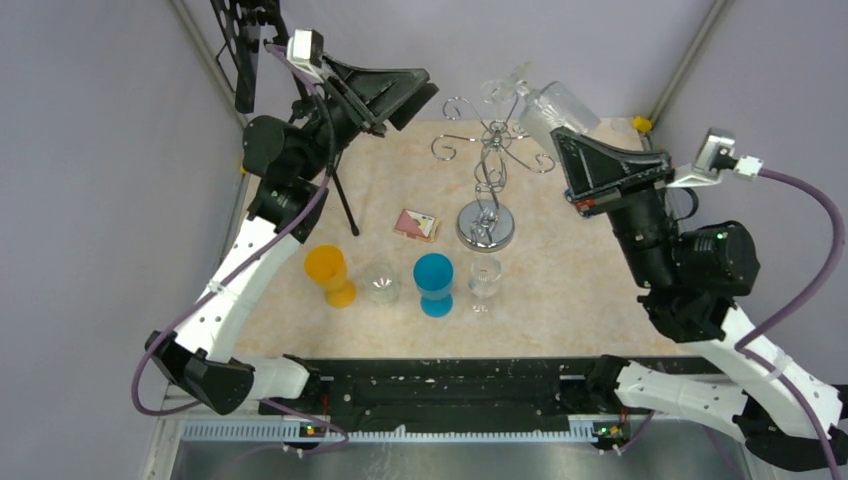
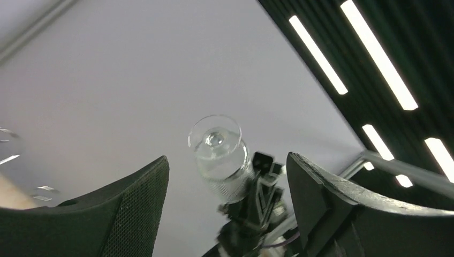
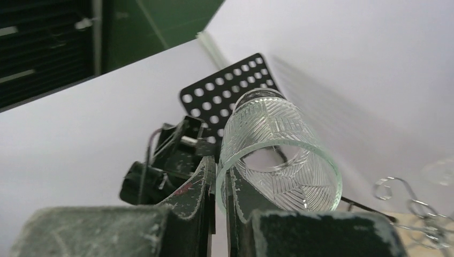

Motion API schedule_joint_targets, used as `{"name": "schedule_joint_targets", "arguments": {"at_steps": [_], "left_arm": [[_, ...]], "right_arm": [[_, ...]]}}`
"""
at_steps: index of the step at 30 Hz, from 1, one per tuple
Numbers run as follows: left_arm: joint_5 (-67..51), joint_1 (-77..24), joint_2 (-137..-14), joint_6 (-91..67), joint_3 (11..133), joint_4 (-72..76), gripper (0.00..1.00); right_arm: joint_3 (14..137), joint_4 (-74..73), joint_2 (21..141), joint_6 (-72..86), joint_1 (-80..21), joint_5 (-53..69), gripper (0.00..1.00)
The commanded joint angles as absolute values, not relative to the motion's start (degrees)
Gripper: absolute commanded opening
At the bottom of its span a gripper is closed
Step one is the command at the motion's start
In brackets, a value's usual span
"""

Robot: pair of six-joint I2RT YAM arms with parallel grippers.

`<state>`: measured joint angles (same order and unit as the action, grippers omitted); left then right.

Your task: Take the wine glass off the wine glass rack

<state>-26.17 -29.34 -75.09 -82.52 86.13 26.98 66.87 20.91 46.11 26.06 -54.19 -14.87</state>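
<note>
**Glass Lifted, Grip Thin**

Holds the wine glass (image 1: pixel 556 104) tilted at upper centre-right of the overhead frame, just beside the curled arms of the wine glass rack (image 1: pixel 487 150) and, by the look of it, free of them. Pinches one wall at the rim in the right pincer (image 3: pixel 219 179), jaws almost together with only glass between. Shows the left pincer (image 1: pixel 418 93) wide open and empty, raised at upper left, facing the glass.

Could slip or swivel in so narrow a pinch — smooth glass, most of the weight hanging past the pads (image 3: pixel 194 187). Could catch a scroll arm on any swing toward frame left and rock the rack. Could crack under a harder squeeze.

Finds bare table (image 1: pixel 580 280) at right of the rack, down to the lower edge, but for a small blue object partly hidden by the right pincer. Meets crowding at lower centre — orange cup (image 1: pixel 328 272), blue cup (image 1: pixel 433 280), two clear glasses (image 1: pixel 380 282) in a row. Sits close to the back wall (image 1: pixel 450 40) at frame top, with little room that way.
</note>
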Motion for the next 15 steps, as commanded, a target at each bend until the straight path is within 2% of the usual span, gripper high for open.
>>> {"name": "schedule_joint_targets", "arguments": {"at_steps": [1, 7, 15], "left_arm": [[-33.5, -24.4, -72.9, -63.4, 91.5, 15.6, 0.84], [-33.1, -22.0, -73.6, -41.7, 96.9, -6.2, 0.84], [-28.8, -22.0, -71.6, -29.6, 95.0, -18.3, 0.83]], "right_arm": [[73.7, 11.9, 42.1, 20.3, -54.0, -27.6, 0.0], [84.7, -15.2, 43.2, 18.6, -54.0, -38.6, 0.0], [95.7, -46.9, 46.6, 26.3, -54.0, -45.6, 0.0]]}}
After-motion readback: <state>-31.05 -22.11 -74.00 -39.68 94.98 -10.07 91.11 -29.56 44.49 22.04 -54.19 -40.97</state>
